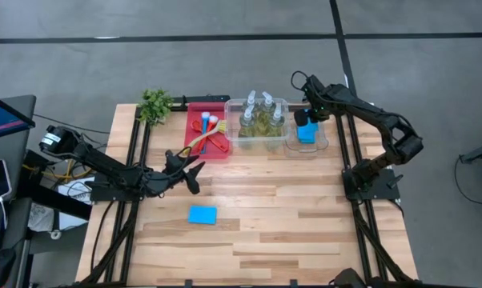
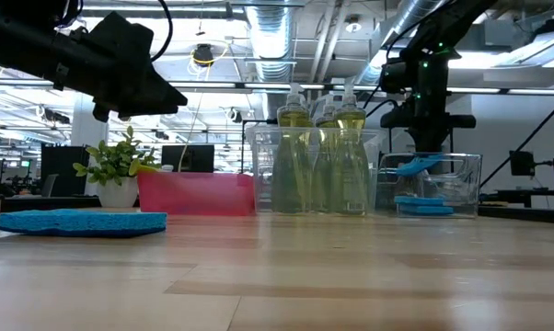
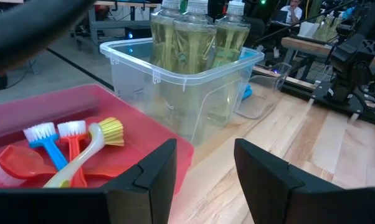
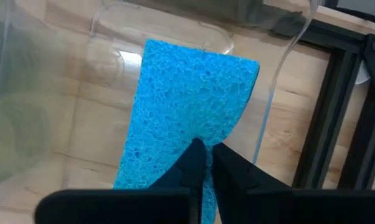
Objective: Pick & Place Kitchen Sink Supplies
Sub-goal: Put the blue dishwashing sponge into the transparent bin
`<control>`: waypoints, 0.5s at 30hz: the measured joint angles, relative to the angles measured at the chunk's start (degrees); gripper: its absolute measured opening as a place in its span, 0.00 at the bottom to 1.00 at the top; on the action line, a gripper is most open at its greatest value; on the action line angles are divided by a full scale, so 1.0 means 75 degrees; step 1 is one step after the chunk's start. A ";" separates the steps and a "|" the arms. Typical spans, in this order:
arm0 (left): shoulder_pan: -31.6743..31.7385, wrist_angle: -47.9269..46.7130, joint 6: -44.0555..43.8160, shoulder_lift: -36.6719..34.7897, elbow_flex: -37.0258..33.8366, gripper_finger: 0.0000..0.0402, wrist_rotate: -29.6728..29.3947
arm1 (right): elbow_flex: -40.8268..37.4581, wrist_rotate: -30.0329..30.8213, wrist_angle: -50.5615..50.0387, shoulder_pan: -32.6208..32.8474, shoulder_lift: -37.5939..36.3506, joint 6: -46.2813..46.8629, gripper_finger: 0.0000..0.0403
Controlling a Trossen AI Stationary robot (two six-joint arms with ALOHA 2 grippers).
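My right gripper point(image 4: 207, 149) is shut on a light blue sponge point(image 4: 187, 106) and hovers over the small clear bin point(image 1: 307, 138) at the table's far right. More blue sponges point(image 2: 422, 206) lie flat on that bin's floor. A further blue sponge point(image 1: 202, 214) lies flat on the table's middle. Clear bottles of yellow-green liquid point(image 1: 261, 118) stand in the larger clear bin. Red, blue and yellow brushes point(image 3: 69, 146) lie in the red tray point(image 1: 194, 140). My left gripper point(image 1: 191, 172) is open above the table, just in front of the tray. My right gripper pinches the sponge between its two fingers at one edge point(image 4: 194, 134), coming from above and pointing down. The sponge sits tilted point(image 2: 415, 165) inside the small bin's walls, above the sponges lying on the bin's floor.
A small green plant point(image 1: 154, 104) stands at the far left corner beside the tray. The tray and both bins line the far edge. Bare wood lies around the loose sponge and toward the near edge.
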 joint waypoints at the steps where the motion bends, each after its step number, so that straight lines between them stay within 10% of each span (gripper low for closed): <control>1: 0.0000 0.0000 0.0000 0.0000 0.0000 0.41 0.0024 | 0.0000 0.0047 0.0000 0.0000 0.0000 -0.0003 0.04; 15: 0.0000 -0.0012 0.0000 0.0000 0.0000 0.41 0.0112 | 0.0000 0.0073 0.0142 0.0000 0.0000 -0.0012 0.14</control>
